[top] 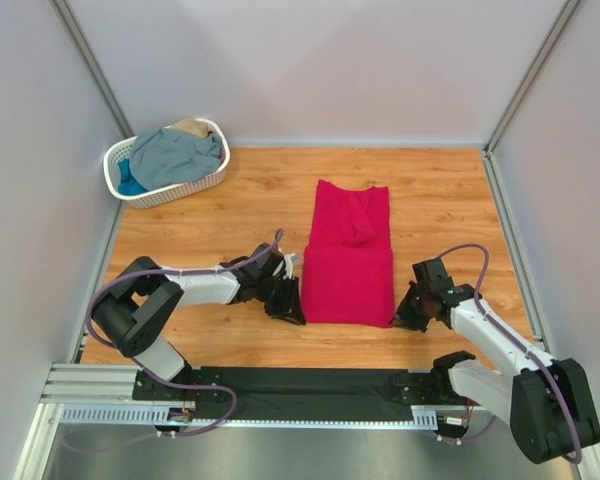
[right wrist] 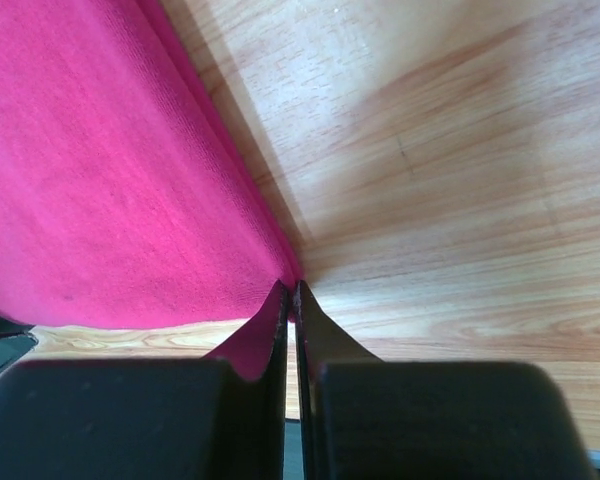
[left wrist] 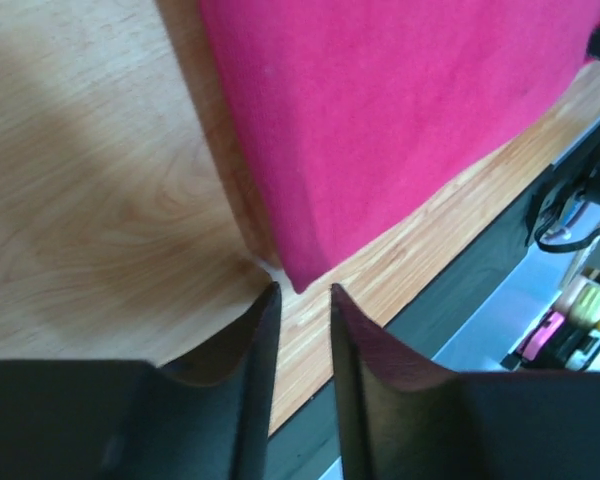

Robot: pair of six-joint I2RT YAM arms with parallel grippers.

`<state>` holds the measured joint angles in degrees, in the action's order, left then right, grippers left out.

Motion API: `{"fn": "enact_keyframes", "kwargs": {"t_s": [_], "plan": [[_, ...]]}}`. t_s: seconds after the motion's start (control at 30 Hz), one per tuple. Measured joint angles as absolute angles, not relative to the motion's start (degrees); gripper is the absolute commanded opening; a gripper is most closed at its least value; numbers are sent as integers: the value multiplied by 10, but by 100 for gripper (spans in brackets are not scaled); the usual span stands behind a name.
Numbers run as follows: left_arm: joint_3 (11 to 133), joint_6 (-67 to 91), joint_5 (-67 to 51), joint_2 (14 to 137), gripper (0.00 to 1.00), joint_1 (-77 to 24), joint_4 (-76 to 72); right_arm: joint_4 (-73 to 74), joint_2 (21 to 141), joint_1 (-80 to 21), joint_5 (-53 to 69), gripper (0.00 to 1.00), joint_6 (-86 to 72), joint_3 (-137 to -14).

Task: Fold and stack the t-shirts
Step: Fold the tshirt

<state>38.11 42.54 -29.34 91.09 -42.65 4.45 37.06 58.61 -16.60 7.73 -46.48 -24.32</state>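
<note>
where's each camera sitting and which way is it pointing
top: above and behind the arms, looking down on table, pink t-shirt, basket; both arms show.
left wrist: on left arm, facing the shirt's near-left corner; open left tool shows.
right wrist: on right arm, facing near-right corner; right tool shut on it.
shared: pink t-shirt, all three.

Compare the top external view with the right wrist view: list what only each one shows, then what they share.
Only top external: the white plastic lattice basket in the far left corner, a grey-blue cloth t-shirt heaped in it, and the left gripper.

Only right wrist: a close look at the right gripper, shut and pinching a corner of cloth.

Both: the crimson-pink cloth t-shirt lying folded on the light wooden table, with the right gripper at its near right corner.
</note>
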Motion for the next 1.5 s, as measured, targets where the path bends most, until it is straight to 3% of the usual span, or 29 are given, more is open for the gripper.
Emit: {"fn": "enact_keyframes", "kwargs": {"t_s": [0.13,0.9,1.23,1.37,1.5], "plan": [[382,430,-275,917,0,-427,46,382,558,-167,68,0,-465,-239],[460,425,-142,742,0,-476,215,528,384,-202,49,0,-474,-287],[625,381,-57,792,0,-474,317,564,475,-202,-10,0,-451,-454],[637,354,-74,810,22,-476,318,560,509,-202,-11,0,-445,-465],[542,359,-125,803,32,-489,267,559,488,-202,-11,0,-447,-423]]}}
